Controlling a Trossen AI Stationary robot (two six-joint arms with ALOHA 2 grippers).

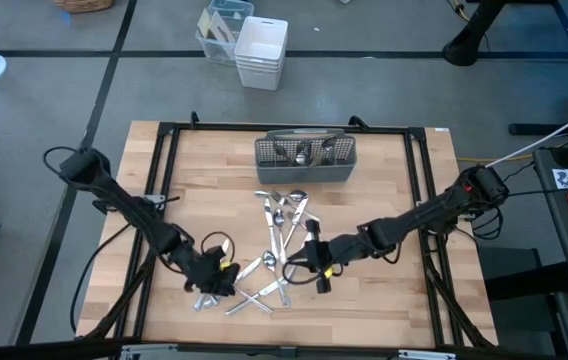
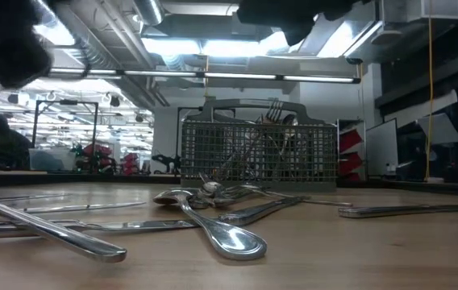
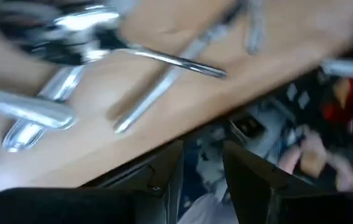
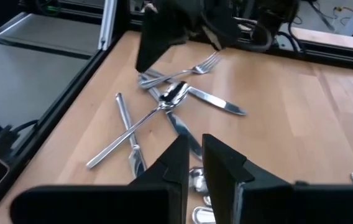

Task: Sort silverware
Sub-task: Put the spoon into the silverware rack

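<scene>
Loose silverware lies flat on the wooden table: a heap at the middle and crossed pieces near the front edge. The right wrist view shows a spoon, a fork and knives of those. More silverware stands upright in the grey mesh caddy at the far middle, also seen in the low view. My left gripper hangs low over the near-left pieces, open, with nothing between its fingers. My right gripper hovers over the heap's near end, its fingers a narrow gap apart and holding nothing.
Black frame rails run along the table's left, right and far sides. White bins stand on the floor beyond the far edge. Bare wood lies at the near right and far left.
</scene>
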